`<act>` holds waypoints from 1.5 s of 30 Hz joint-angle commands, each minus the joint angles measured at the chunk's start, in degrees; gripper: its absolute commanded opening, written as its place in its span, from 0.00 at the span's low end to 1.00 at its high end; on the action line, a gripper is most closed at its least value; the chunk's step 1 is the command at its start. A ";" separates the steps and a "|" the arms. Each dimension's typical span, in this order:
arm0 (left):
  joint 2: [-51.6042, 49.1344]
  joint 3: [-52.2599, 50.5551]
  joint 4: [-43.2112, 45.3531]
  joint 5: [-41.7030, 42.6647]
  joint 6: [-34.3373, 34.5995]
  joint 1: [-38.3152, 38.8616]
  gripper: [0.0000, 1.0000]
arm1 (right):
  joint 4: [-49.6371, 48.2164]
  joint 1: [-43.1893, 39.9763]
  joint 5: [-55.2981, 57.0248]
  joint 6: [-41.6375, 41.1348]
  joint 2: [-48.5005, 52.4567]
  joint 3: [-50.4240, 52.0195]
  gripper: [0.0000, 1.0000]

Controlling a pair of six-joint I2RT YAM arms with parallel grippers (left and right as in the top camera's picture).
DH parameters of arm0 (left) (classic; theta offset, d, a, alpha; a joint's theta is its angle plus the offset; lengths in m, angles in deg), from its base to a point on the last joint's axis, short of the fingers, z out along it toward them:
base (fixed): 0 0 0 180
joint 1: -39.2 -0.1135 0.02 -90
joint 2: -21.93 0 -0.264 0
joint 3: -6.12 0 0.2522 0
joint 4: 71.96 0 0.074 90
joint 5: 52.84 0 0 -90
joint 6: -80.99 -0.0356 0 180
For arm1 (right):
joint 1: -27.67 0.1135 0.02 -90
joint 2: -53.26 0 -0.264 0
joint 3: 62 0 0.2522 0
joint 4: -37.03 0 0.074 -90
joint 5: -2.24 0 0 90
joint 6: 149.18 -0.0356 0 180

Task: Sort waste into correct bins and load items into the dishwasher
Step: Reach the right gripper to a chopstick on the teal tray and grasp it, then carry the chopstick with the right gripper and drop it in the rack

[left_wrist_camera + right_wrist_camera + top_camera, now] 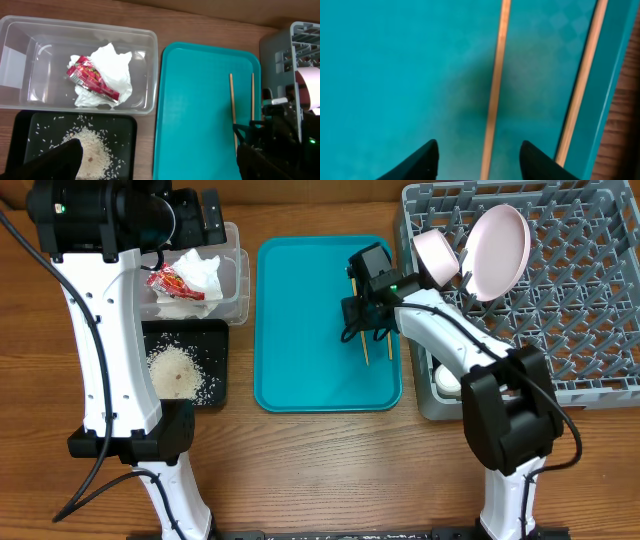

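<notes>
Two wooden chopsticks (364,346) lie on the teal tray (310,320) near its right edge. They also show in the right wrist view (495,95) and the left wrist view (233,105). My right gripper (479,157) is open, low over the tray, its fingers either side of the left chopstick; it also shows overhead (362,320). My left gripper (160,165) is open and empty, high over the bins. The clear tub (236,280) holds the white napkin (200,272) and red wrapper (172,282). The black tray (215,360) holds rice (172,370). The grey rack (590,290) holds a pink plate (497,248) and a dish (437,255).
A white item (447,380) sits in the rack's front left corner, partly hidden by my right arm. Bare wooden table (330,470) lies in front of the trays.
</notes>
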 commanded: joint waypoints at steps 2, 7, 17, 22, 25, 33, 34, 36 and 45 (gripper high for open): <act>1.18 0.81 -0.11 -0.39 0.59 0.17 1.00 | -0.13 -0.09 2.69 0.52 1.81 -0.17 0.50; 1.18 0.81 -0.11 -0.39 0.59 0.17 1.00 | -0.02 -0.07 2.69 0.59 4.13 -0.17 0.47; 1.18 0.81 -0.11 -0.39 0.59 0.17 1.00 | 2.25 1.09 2.49 0.52 5.20 -0.15 0.29; 1.18 0.81 -0.11 -0.39 0.59 0.17 1.00 | 6.51 2.23 2.49 0.24 5.20 -0.15 0.12; 1.18 0.81 -0.11 -0.39 0.59 0.17 1.00 | 7.54 2.93 2.67 0.24 5.20 -0.15 0.04; 1.18 0.81 -0.11 -0.39 0.59 0.17 1.00 | 12.15 3.08 0.63 -0.13 4.24 -3.13 0.04; 1.18 0.81 -0.11 -0.39 0.59 0.17 1.00 | 13.51 3.08 0.00 -0.13 3.54 -4.44 0.04; 1.18 0.81 -0.11 -0.39 0.59 0.17 1.00 | 16.44 2.89 -0.98 -0.13 1.53 -7.67 0.04; 1.18 0.81 -0.11 -0.39 0.59 0.17 1.00 | 32.24 -0.57 -0.44 -0.11 -14.45 -23.87 0.04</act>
